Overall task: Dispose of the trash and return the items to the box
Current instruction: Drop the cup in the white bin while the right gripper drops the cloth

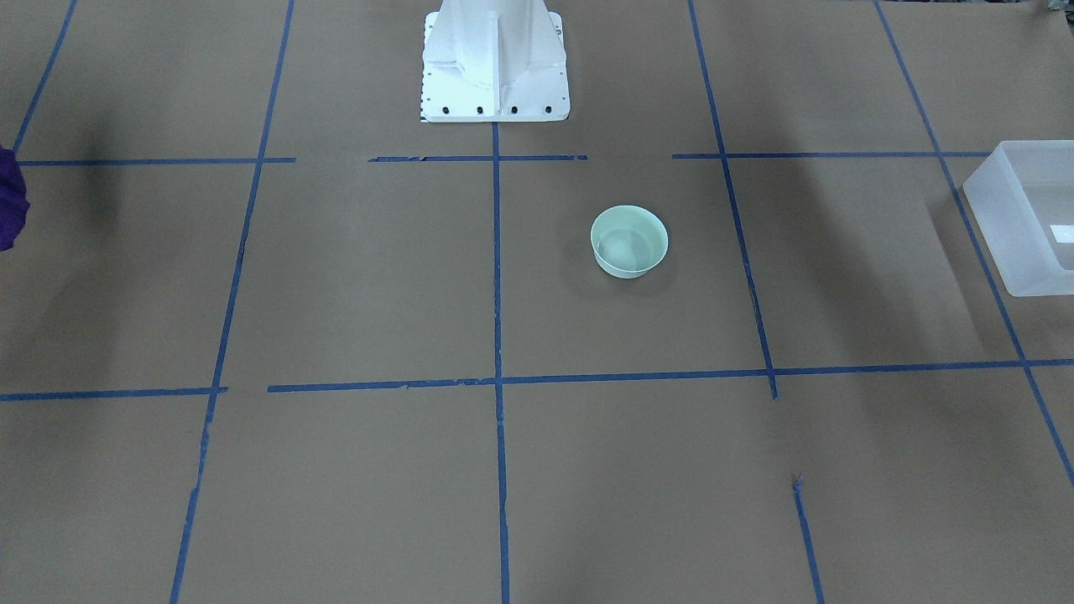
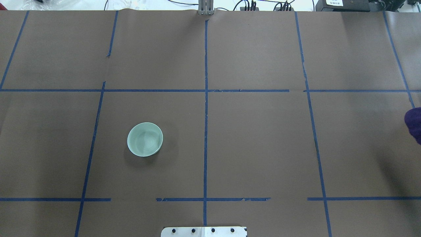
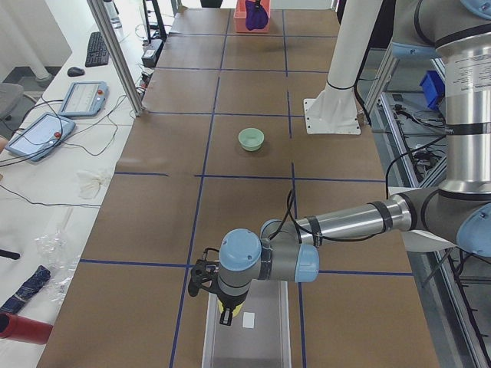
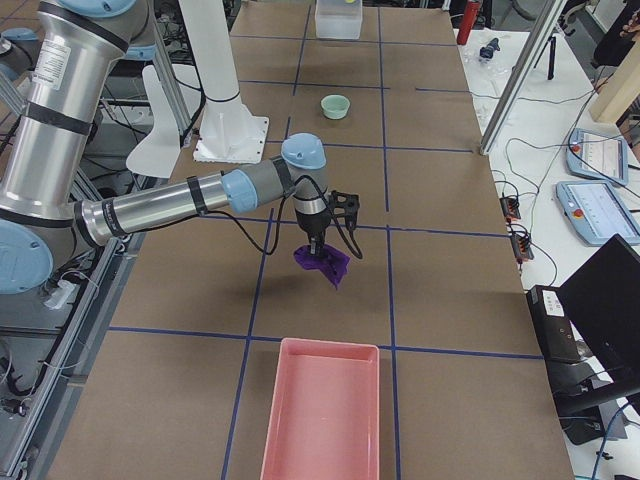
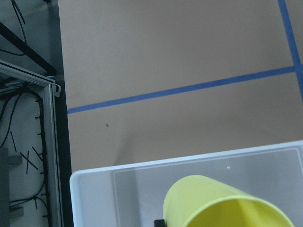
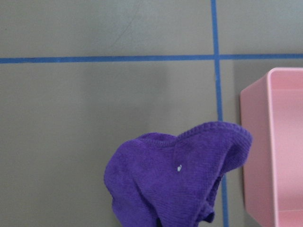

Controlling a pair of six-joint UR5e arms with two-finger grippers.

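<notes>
My left gripper (image 3: 225, 309) is shut on the small yellow cup (image 5: 222, 208) and holds it tilted just above the near end of the translucent white box (image 5: 94, 176). The cup (image 3: 231, 314) and box (image 3: 212, 345) also show in the exterior left view, and the box sits at the table's edge in the front-facing view (image 1: 1028, 277). The mint-green bowl (image 2: 145, 139) stands upright and empty on the brown table, apart from both arms; it also shows in the front-facing view (image 1: 629, 242). My right gripper (image 4: 318, 248) is shut on a purple cloth (image 6: 175, 179) that hangs above the table.
A pink tray (image 4: 320, 410) lies at the table's right end, just beyond the hanging cloth; its rim shows in the right wrist view (image 6: 272, 142). The white robot base (image 1: 495, 75) stands at mid-table. Tablets, cables and a red can (image 3: 19, 328) lie on the side bench.
</notes>
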